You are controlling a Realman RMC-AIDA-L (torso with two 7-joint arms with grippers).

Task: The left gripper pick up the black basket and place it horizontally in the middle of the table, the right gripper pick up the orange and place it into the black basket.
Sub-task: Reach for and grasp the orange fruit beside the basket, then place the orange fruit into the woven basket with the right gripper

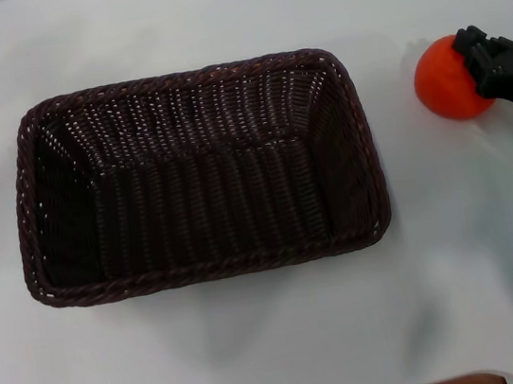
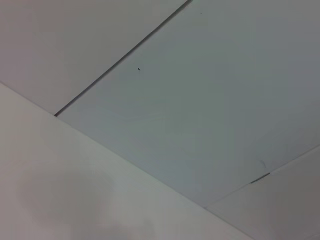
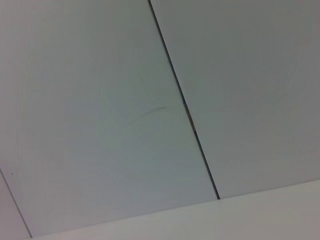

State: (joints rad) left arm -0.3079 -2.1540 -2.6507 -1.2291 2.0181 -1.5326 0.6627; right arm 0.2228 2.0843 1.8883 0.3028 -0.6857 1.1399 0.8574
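Wicker fills the middle of the table: the black basket sits upright with its long sides running parallel to the near and far edges, its braided rim unbroken all the way round and its woven floor bare. Off toward the right edge, well apart from the basket's right end and level with its far rim, the orange is seen in the head view with the right gripper reaching in from the right edge; the dark blocky fingers press against the fruit's right side and overlap it, drawn in narrow around it in what looks like a grasp. Whether the fruit rests on the white surface or hangs just clear of it cannot be told from above, though a soft shadow lies on the table nearer the front edge, below and to the right of the gripper. A small white label shows on the gripper's black body where it leaves the frame. The left gripper is out of sight, its claw part open. Both wrist cameras look up at pale panels crossed by thin dark seams.
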